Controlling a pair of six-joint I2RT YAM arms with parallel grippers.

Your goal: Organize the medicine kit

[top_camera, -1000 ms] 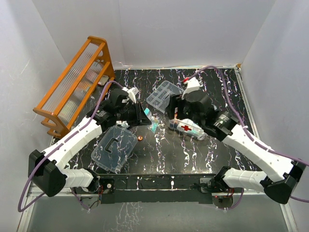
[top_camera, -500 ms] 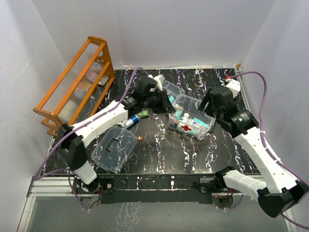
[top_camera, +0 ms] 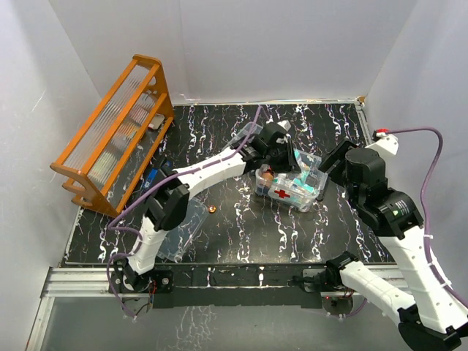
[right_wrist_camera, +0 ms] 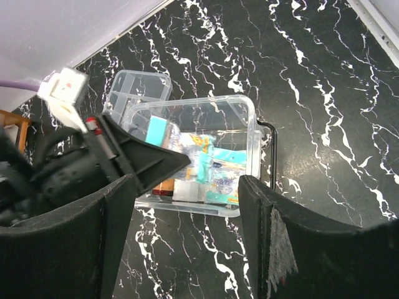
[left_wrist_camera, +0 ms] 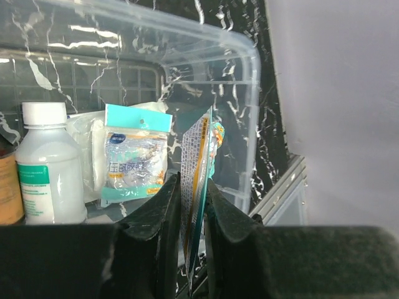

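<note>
Clear kit box (top_camera: pixel 292 196) mid-table (top_camera: pixel 241 241), red cross on near wall. White bottle (left_wrist_camera: pixel 45 163) and teal-topped packet (left_wrist_camera: pixel 135 156) inside. Left gripper (left_wrist_camera: pixel 192 190) clamped on flat packet (left_wrist_camera: pixel 201 156), held on edge over box interior. Compartmented tray (right_wrist_camera: pixel 138 88) just behind box. Right gripper (right_wrist_camera: pixel 187 184) spread wide, empty, above box. Lid (top_camera: pixel 183 230) near-left. Orange rack (top_camera: pixel 117 128) far-left.

White-linked, black-jointed left arm (top_camera: pixel 212 167) stretched low, far forward and to the right; black two-finger left gripper (left_wrist_camera: pixel 193 187) pinched on a thin, flat printed packet (left_wrist_camera: pixel 198 156). Matching right arm (top_camera: pixel 398 219) raised with elbow bent; right gripper (right_wrist_camera: pixel 184 187) tilted downward, fingers spread wide.
</note>
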